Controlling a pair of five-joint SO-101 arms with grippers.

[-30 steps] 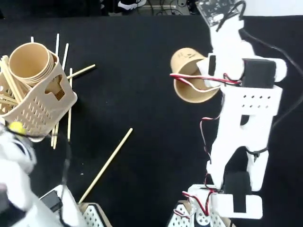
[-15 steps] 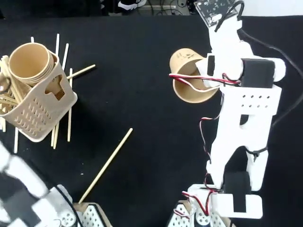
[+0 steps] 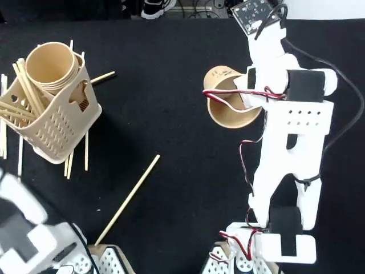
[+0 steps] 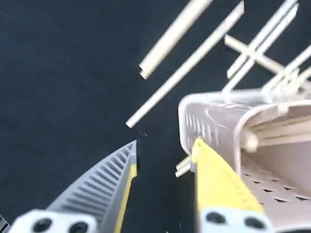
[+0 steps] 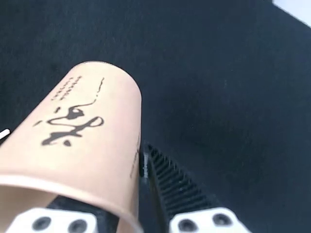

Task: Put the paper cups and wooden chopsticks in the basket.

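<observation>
Okay, my right gripper [image 5: 141, 162] pinches the paper cup [image 5: 92, 128] by its wall, tipped sideways. The basket [image 3: 60, 128] stands well apart across the counter [image 3: 171, 63], leftward. My left gripper [image 4: 165, 143], spread open, hangs just beside it.

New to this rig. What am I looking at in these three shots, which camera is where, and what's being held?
Two small white robot arms work at a black table. One picture looks down from above; the other two come from cameras on each arm's wrist. The right gripper holds a paper cup, tipped sideways. The left gripper is open beside the basket, which holds stacked cups and chopsticks. Several loose chopsticks lie on the table.
</observation>
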